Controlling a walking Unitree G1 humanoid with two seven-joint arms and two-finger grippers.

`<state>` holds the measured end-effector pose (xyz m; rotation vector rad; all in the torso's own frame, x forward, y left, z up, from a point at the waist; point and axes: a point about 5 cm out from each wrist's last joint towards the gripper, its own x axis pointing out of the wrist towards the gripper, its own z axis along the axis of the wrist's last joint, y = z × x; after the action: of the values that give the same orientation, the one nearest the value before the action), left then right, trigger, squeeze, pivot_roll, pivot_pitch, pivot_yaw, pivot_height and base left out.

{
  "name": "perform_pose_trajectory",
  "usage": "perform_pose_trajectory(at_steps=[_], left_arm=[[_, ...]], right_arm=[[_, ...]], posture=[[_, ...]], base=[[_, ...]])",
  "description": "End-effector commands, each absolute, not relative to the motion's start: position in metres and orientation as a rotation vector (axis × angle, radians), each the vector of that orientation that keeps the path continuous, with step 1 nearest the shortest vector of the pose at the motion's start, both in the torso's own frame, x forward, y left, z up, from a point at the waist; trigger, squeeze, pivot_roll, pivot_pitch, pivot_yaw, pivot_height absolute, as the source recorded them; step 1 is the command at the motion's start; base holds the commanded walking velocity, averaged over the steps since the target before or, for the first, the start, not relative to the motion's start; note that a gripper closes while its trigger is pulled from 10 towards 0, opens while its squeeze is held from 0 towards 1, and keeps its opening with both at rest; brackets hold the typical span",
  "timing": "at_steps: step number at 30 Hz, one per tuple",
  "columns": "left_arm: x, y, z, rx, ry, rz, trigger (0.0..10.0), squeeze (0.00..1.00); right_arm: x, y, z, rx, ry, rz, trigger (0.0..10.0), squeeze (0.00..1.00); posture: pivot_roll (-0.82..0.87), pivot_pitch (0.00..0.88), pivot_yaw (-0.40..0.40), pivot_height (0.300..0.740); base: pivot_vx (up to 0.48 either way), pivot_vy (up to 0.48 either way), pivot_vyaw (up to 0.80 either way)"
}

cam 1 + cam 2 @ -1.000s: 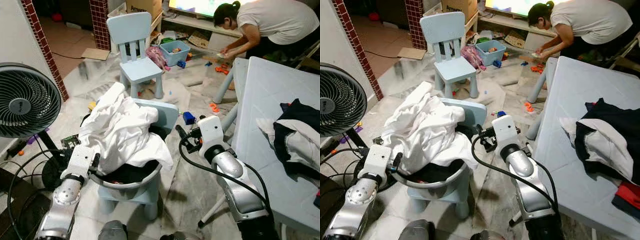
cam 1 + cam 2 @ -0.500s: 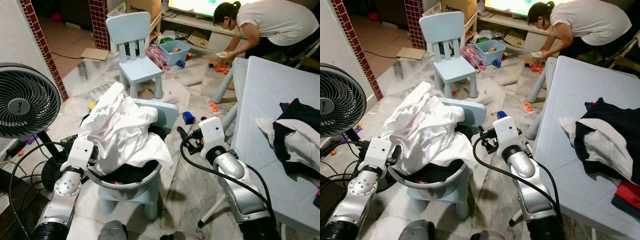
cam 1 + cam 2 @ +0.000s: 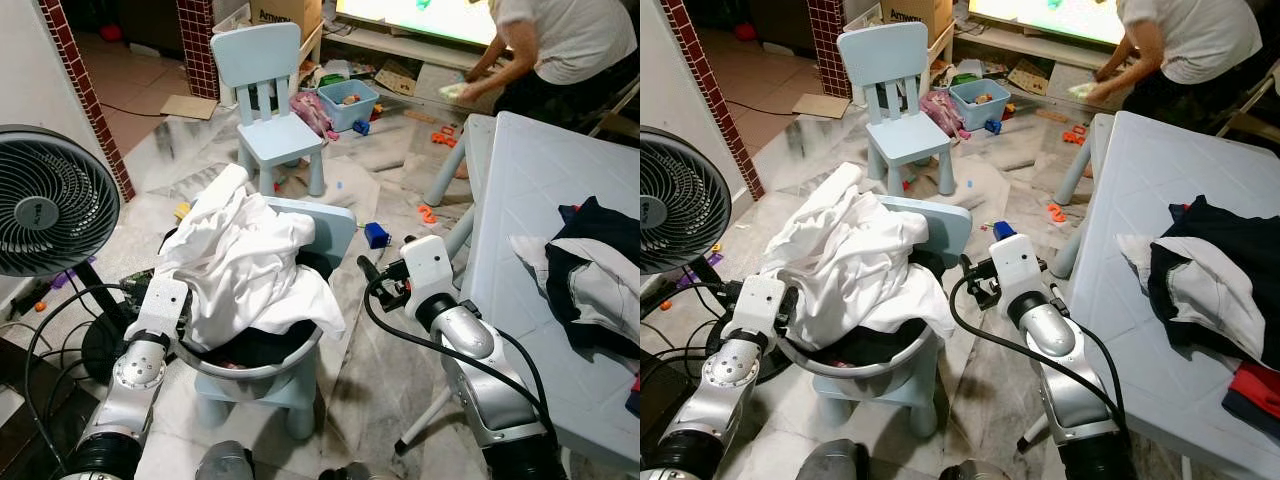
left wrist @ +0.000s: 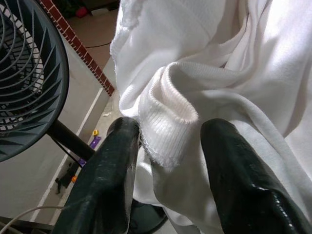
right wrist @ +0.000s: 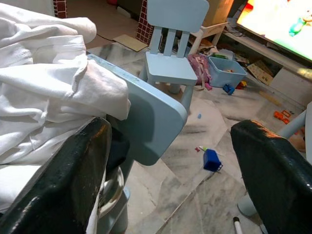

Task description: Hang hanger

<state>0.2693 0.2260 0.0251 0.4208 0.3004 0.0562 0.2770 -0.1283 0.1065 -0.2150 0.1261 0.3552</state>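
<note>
A: Where is the hanger?

B: No hanger can be made out; maybe it hides under the white clothes (image 3: 240, 255) in the basin (image 3: 262, 375).

A: And the end effectors?

B: The left end effector (image 4: 165, 161) has its fingers apart around a white cuff. The right end effector (image 5: 170, 161) is spread wide beside the small chair (image 5: 151, 122), holding nothing. Hanging looks not begun.

The left pincer (image 4: 165, 161) now presses into the white shirt (image 3: 245, 260), a ribbed cuff between its fingers. The person (image 3: 560, 40) straightens up.
</note>
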Motion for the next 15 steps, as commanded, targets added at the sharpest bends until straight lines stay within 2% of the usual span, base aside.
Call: perform_pose_trajectory(at_steps=[1, 15], left_arm=[[0.2720, 0.2263, 0.0274, 0.422, 0.288, 0.061, 0.0, 0.00], [0.2744, 0.2249, 0.0260, 0.435, 0.272, 0.051, 0.0, 0.00]], right_arm=[[0.2769, -0.1296, 0.1124, -0.217, 0.107, 0.349, 10.0, 0.00], [0.2790, -0.1289, 0.1121, -0.215, 0.104, 0.346, 10.0, 0.00]], posture=[[0.00, 0.041, -0.113, 0.740], [0.01, 0.028, -0.110, 0.740]], base=[[0.000, 0.000, 0.00], [0.000, 0.000, 0.00]])
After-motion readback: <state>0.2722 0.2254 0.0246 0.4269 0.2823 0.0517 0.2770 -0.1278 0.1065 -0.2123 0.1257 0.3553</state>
